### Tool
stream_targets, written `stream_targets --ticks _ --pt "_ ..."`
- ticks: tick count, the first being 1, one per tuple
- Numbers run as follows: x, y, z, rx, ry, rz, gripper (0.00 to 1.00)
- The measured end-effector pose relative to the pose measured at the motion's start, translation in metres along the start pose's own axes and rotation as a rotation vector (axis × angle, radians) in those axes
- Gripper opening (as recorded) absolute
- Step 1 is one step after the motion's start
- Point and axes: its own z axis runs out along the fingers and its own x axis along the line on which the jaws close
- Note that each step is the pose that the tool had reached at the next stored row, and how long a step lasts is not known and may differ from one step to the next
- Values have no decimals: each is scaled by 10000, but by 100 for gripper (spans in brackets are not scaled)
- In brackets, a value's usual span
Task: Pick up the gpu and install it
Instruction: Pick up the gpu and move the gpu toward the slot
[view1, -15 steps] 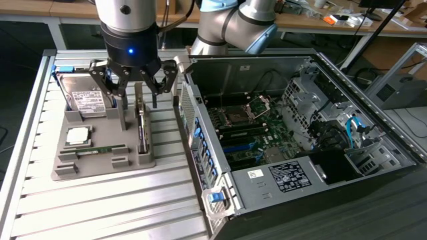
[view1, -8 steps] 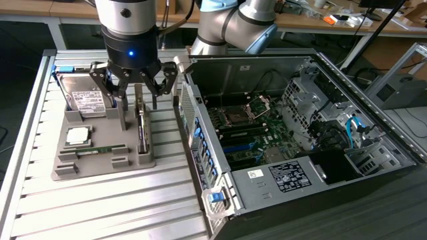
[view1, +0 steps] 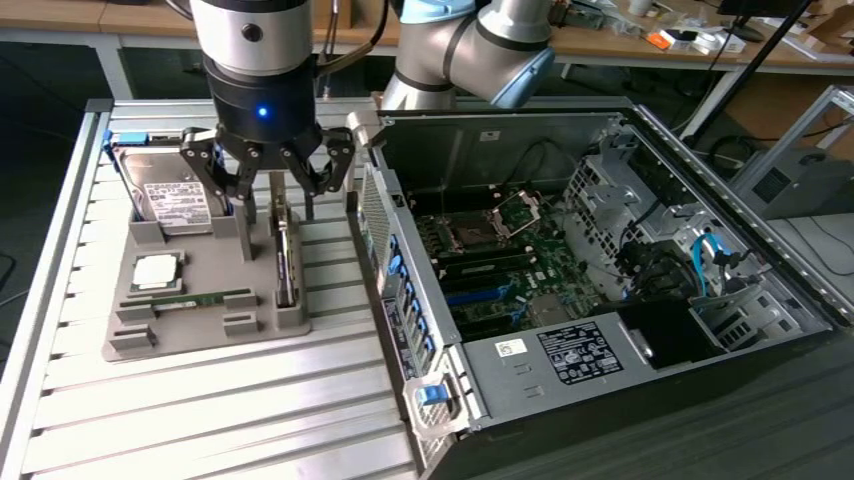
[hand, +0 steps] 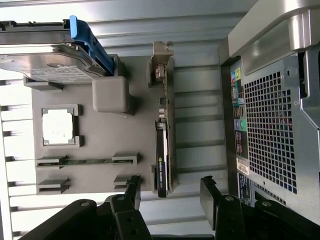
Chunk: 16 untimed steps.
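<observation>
The pincer (view1: 278, 200) hangs with its black fingers (hand: 133, 189) spread wide apart, holding nothing, directly over the gpu (view1: 284, 258). In the wrist view the two fingertips stand on either side of the card's line, with one end of the gpu (hand: 163, 152) lying between them and a clear gap on each side; no contact shows. The gpu stands on its long edge in a slot along the side of a grey parts tray (view1: 200, 335) that lies nearest the computer case, its black cooler face and thin green board seen edge-on. On the same tray, farther from the case, a hard drive (view1: 167, 195) with a white label and a blue bracket leans in its holder, a square processor (view1: 156, 270) lies flat in a recess, and a narrow green RAM stick (view1: 194, 299) rests between small grey blocks. The tray sits on a slatted aluminium counter (view1: 214, 430). Just beside the tray, on the exterior view's right, an open computer case (view1: 627, 330) lies on its side, its motherboard (view1: 487, 265) exposed, with blue cables (view1: 707, 255) near the drive cage.
</observation>
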Motion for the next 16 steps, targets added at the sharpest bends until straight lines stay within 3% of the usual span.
stream_targets --ticks 16 --pt "2 -4 90 0 -1 0 60"
